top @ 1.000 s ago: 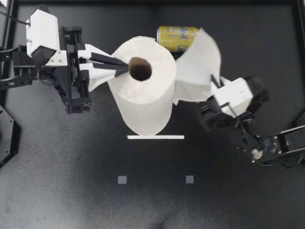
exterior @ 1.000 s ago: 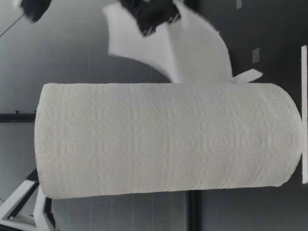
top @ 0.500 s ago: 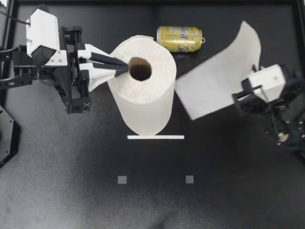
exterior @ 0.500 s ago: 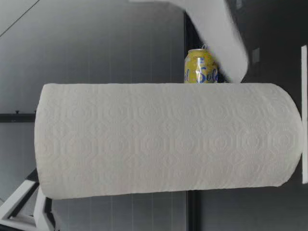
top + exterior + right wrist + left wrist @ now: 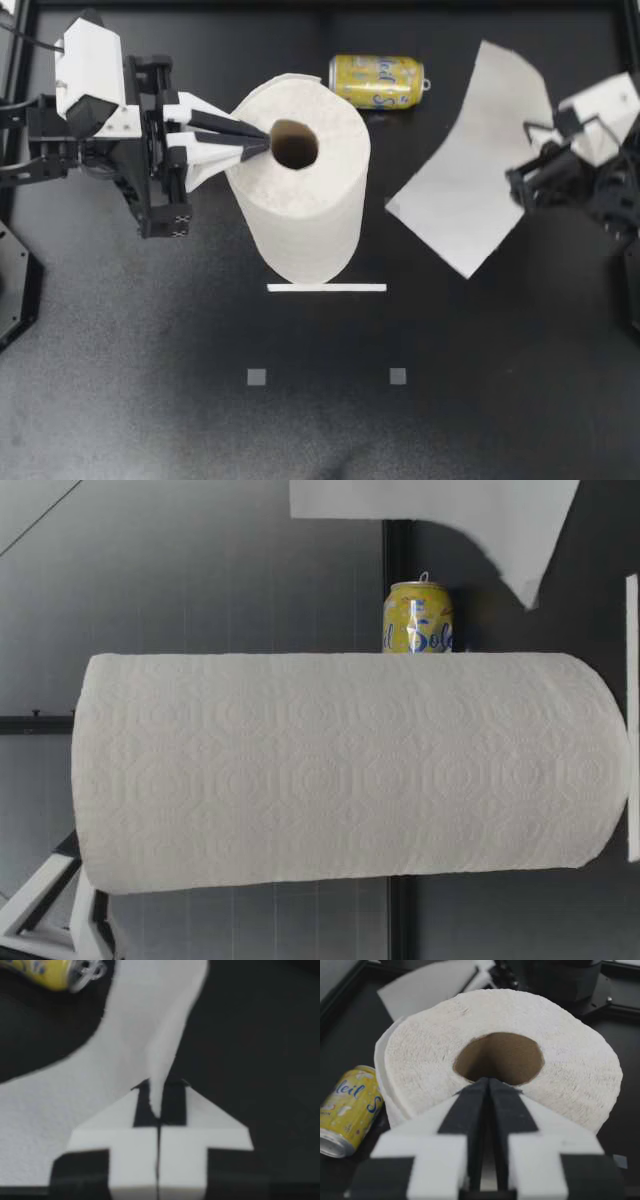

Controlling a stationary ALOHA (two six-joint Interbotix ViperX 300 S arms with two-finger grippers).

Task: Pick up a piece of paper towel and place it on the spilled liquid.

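the tearing part looks done: a loose sheet (image 5: 468, 190) of paper towel is free, well apart from the roll (image 5: 300, 205) it matches, with bare dark worktop (image 5: 450, 400) between them. my right pincer (image 5: 522, 182) is pinching that sheet at one edge; in the right wrist view both fingers are squeezed together on a fold of the paper, and the rest of it spreads out ahead of them. from table height the sheet's near edge and corner rest on the worktop, only the pinched part held up.

my left pincer (image 5: 262, 146) is pressed together, with nothing between the fingers. its tips rest on the upper end of the upright roll, right at the rim of the cardboard core, which i judge steadies the roll.

a yellow can (image 5: 375, 80) lies on its side on the far part of the worktop, between the roll and the sheet. i cannot make out any puddle on the dark surface, so the spill's exact spot is unclear; near the can's open end seems the likely place.

what is left, as i judge it: carry the sheet over the spill, lower it flat and release it.
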